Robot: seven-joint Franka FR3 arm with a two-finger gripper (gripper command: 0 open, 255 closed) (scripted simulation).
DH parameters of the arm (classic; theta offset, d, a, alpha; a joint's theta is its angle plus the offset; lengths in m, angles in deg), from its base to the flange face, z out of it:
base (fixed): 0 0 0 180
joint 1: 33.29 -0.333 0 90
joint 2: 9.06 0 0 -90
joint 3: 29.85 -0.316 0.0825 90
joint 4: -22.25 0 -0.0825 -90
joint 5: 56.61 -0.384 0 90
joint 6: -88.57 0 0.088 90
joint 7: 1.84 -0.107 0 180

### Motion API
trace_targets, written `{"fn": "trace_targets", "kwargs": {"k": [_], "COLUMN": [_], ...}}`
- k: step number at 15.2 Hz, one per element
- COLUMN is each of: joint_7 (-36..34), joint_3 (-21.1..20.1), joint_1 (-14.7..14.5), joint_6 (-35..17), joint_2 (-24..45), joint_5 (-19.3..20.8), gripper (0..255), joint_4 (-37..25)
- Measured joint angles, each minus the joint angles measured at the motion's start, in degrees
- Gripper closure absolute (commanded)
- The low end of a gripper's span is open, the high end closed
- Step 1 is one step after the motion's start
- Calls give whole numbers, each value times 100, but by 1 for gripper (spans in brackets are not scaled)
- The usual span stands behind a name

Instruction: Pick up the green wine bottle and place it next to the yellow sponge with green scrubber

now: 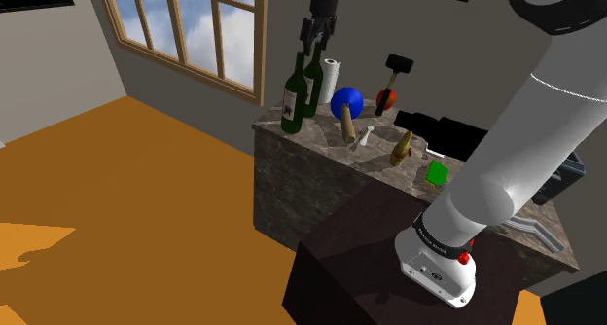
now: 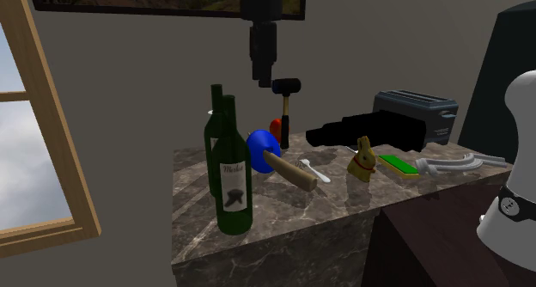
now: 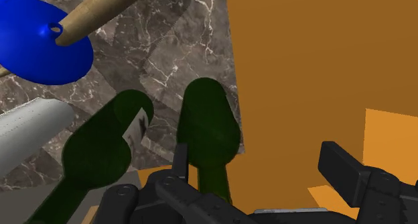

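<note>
Two dark green glass wine bottles [image 1: 292, 101] stand upright, side by side, at the left end of the grey marble counter [image 1: 292, 182]. The farther one [image 1: 313, 80] is just beside a white paper roll [image 1: 332, 78]. The black two-finger gripper [image 1: 314, 49] hangs above them with its fingers spread wide, clasping nothing. The flat yellow sponge with green scrubber top [image 2: 398, 164] lies well apart, toward the counter's right end.

Glossy dark-green glass wine bottle [image 2: 233, 186], veined marble countertop [image 2: 196, 172], smooth wooden handle [image 2: 292, 172], wooden window frame [image 1: 261, 41].
</note>
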Motion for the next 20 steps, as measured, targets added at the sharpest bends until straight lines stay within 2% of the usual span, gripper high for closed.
{"fn": "trace_targets", "kwargs": {"k": [3,5,12,18,19,20], "joint_7": [99,133,164,159,159,159], "joint_3": [16,19,25,22,22,22], "joint_1": [32,45,62,58,58,58], "joint_6": [63,5,-453,-525,-525,-525], "joint_2": [690,961,1112,1112,1112,1112], "joint_5": [-11,-14,-23,-22,-22,-22], "gripper": [0,0,0,0,255,255], "joint_4": [-816,-1048,-748,-677,-677,-677]}}
